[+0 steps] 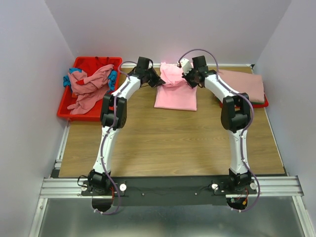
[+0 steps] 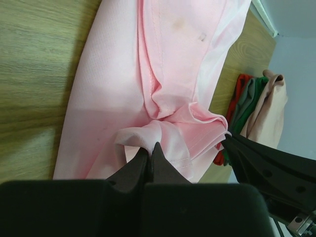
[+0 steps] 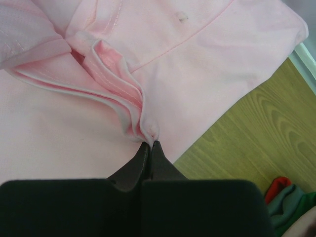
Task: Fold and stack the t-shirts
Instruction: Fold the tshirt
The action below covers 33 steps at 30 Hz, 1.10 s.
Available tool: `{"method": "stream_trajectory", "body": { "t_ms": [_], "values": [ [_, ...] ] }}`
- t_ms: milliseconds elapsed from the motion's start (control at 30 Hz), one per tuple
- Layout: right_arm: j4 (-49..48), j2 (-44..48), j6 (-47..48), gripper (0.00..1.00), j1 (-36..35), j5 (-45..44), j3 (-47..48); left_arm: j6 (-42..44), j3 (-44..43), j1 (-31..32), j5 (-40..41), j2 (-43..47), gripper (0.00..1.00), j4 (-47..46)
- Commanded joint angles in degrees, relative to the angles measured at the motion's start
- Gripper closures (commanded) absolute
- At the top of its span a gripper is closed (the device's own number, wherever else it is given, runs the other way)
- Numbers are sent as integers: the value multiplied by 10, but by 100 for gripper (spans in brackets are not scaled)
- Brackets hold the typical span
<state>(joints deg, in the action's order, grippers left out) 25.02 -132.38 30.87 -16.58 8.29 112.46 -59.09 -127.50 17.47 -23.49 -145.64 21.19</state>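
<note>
One bright pink t-shirt (image 1: pixel 175 94) lies flat at the table's (image 1: pixel 163 143) 12 o'clock. Left gripper (image 2: pixel 149 150) is clamped on a bunched fold at the shirt's 10 o'clock, right gripper (image 3: pixel 149 144) on a fold at its 2 o'clock. One folded shirt stack (image 1: pixel 244 84) sits at 2 o'clock, one red bin (image 1: pixel 66 106) at 10 o'clock.

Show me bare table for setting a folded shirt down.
Free: the bare wood between the left arm and right arm, nearer than the pink t-shirt. Crowded: the far edge, with red bin left, pink t-shirt centre, folded stack right.

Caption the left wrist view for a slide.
Left gripper, jaws shut, pinches a fold of the pink t-shirt lying on the wooden table.
</note>
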Motion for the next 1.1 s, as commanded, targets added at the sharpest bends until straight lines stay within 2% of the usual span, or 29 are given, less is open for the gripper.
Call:
{"method": "stream_trajectory", "body": {
  "t_ms": [0,567,633,700,767,800,867,900,933,1000,1067],
  "values": [
    [-11,-18,-9,100,10,-19,29,-21,-18,-6,-17,-11,100,-20],
    [-16,-46,-12,98,10,-29,50,-42,-28,-8,-27,-29,100,-44],
    [-18,-53,-17,85,10,-39,62,-41,-15,-10,-43,-28,100,-76],
    [-22,-61,-23,76,10,-49,74,-45,-2,-11,-52,-18,99,-114],
    [-33,-75,-44,73,10,-80,100,-49,7,-18,-48,-9,91,-127],
    [-38,-81,-52,66,10,-99,108,-48,6,-20,-42,-1,89,-129],
    [-50,-94,-77,56,10,-136,136,-37,11,-28,-32,18,75,-135],
    [-52,-97,-80,52,10,-143,144,-31,16,-31,-28,27,33,-139],
    [-54,-97,-88,48,11,-147,151,-24,24,-33,-26,38,2,-151],
    [-58,-95,-93,43,10,-154,156,-3,43,-43,-16,65,2,-157],
    [-59,-86,-99,42,10,-149,152,13,64,-47,-10,84,2,-163]
  ]
}}
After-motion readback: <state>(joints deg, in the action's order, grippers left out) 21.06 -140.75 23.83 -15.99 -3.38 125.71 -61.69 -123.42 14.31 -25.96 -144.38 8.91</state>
